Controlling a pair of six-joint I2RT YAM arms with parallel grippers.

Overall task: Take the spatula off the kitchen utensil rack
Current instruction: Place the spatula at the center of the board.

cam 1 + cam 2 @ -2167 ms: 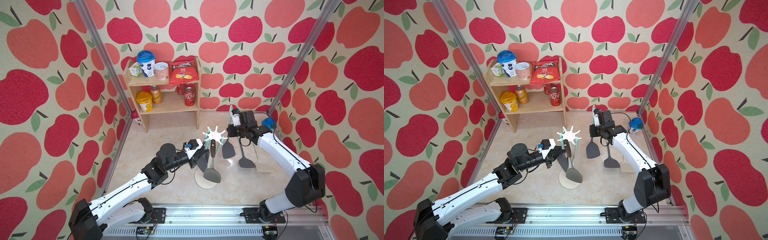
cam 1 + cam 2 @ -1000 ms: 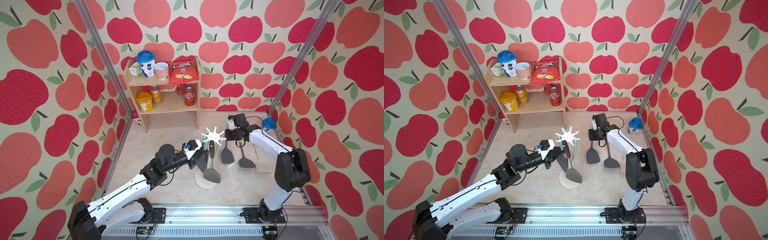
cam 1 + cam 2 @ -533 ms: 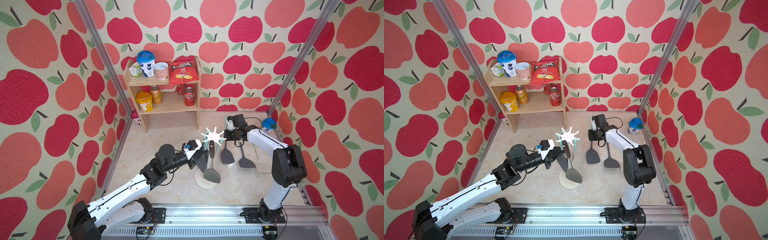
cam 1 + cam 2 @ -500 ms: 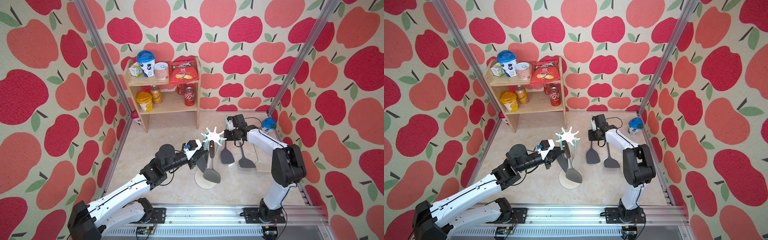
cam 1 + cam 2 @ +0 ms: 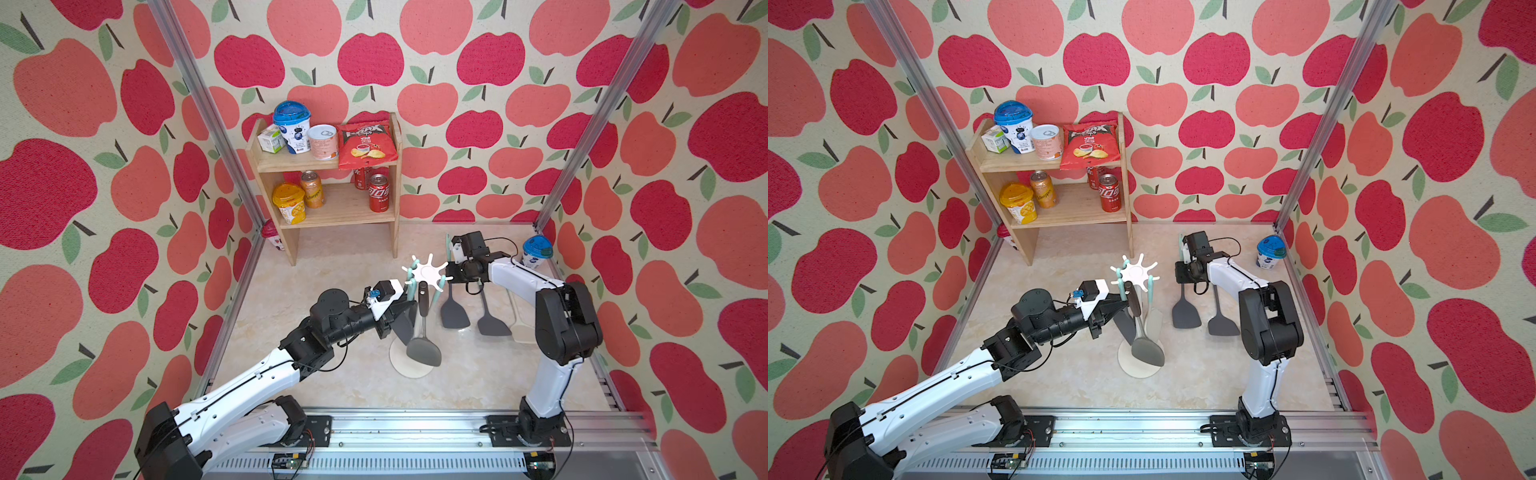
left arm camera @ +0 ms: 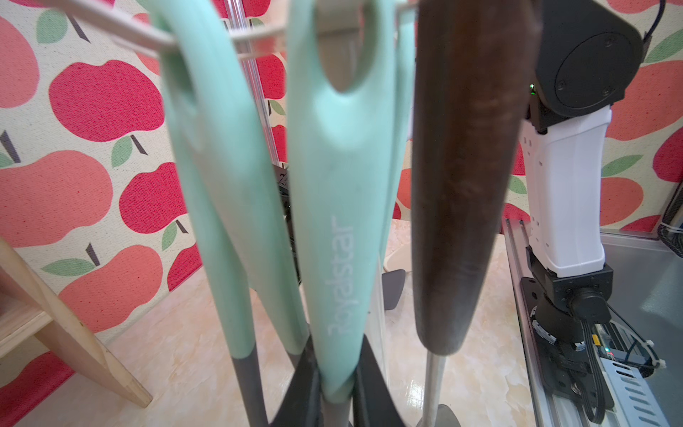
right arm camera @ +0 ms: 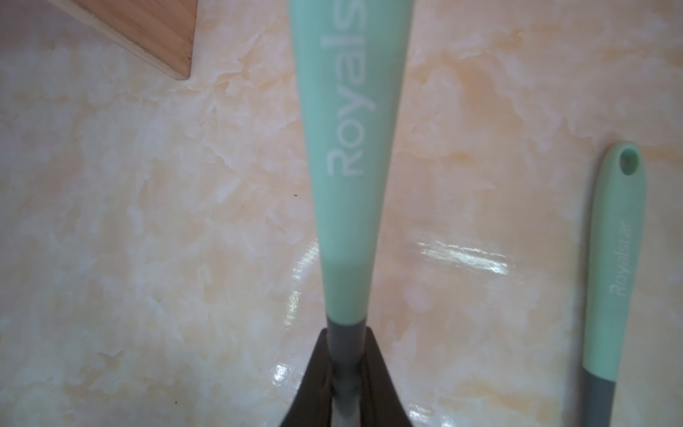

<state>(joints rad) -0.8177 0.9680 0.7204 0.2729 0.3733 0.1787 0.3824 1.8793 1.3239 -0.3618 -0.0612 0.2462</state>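
The white kitchen utensil rack (image 5: pixel 428 272) (image 5: pixel 1136 269) stands mid-table on its round base (image 5: pixel 399 365). Several utensils hang from its prongs, among them a brown-handled metal turner (image 5: pixel 424 351) (image 6: pixel 462 185). My left gripper (image 5: pixel 401 318) (image 6: pixel 336 380) is shut on the lower end of a mint handle (image 6: pixel 332 207) that still hangs from a prong. Just right of the rack and clear of it, my right gripper (image 5: pixel 451 277) (image 7: pixel 345 355) is shut on a mint-handled spatula (image 7: pixel 351 148). Its dark blade (image 5: pixel 455 313) (image 5: pixel 1185 313) is down at the table.
Another dark spatula (image 5: pixel 492 324) (image 7: pixel 613 266) and a pale one (image 5: pixel 521 330) lie on the table under the right arm. A blue-lidded cup (image 5: pixel 536 251) stands at the back right. The wooden two-tier shelf (image 5: pixel 332 208) with cans and snacks is at the back left.
The right arm folded down and lowered its spatula beside the rack about two seconds ago. Over the last second the right arm still moves slightly. The left arm has kept still.
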